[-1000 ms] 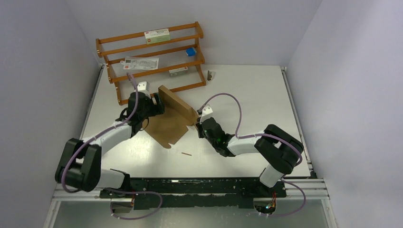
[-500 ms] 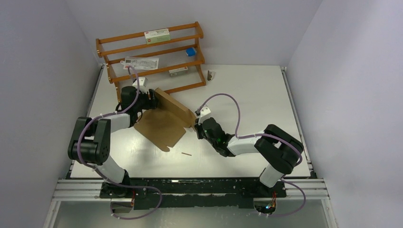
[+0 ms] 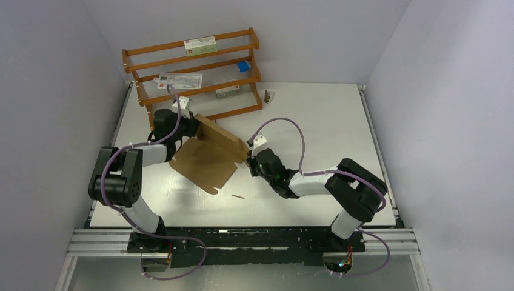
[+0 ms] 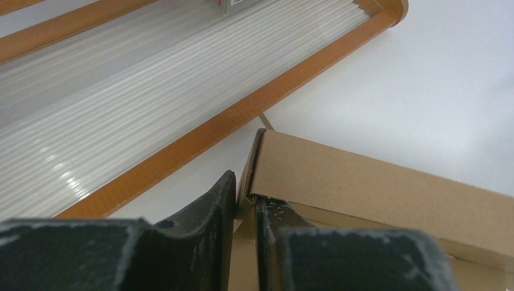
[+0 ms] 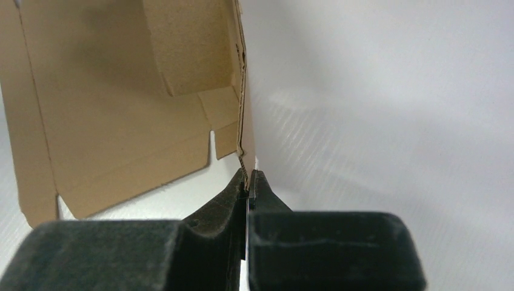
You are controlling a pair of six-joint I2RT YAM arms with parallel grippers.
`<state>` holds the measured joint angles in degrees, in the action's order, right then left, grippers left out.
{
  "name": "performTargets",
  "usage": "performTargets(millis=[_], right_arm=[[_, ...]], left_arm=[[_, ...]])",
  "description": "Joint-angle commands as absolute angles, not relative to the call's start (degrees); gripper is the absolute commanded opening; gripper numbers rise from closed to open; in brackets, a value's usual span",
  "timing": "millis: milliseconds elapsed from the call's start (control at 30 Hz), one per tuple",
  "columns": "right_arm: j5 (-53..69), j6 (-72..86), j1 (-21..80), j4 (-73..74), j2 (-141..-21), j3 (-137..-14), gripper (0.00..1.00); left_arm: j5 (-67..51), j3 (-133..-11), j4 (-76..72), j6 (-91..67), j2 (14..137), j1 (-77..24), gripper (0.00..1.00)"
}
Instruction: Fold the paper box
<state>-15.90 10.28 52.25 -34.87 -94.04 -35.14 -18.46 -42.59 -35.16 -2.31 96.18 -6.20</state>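
The paper box (image 3: 203, 162) is a brown cardboard sheet lying flat mid-table, with its long far panel (image 3: 221, 134) folded up into a wall. My left gripper (image 3: 195, 124) is at the wall's far-left end. In the left wrist view its fingers (image 4: 245, 194) sit close on either side of the small end flap of the box (image 4: 376, 194), pinching it. My right gripper (image 3: 247, 159) holds the wall's right end. In the right wrist view it (image 5: 248, 176) is shut on the thin cardboard edge, with the box (image 5: 109, 121) spreading to the left.
A wooden rack (image 3: 194, 73) stands just behind the left gripper, its lower rail (image 4: 200, 130) close to the box corner. It holds a white carton (image 3: 200, 43) and a blue box (image 3: 243, 65). A small stick (image 3: 237, 196) lies near the sheet's front edge.
The left gripper moved back to the far-left end of the raised wall and closed from wide open onto its end flap. The right gripper kept its hold.
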Motion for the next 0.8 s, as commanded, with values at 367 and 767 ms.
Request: performTargets(millis=[367,767], right_arm=[[-22.3,15.8,52.5,-26.9,-95.8,-41.6,0.00],[-19.2,13.6,51.5,-30.8,-96.3,-42.0,0.00]], left_arm=[[-4.6,-32.1,-28.7,-13.9,78.4,-12.2,0.14],[-0.1,-24.8,-16.0,-24.4,63.1,-16.5,0.17]])
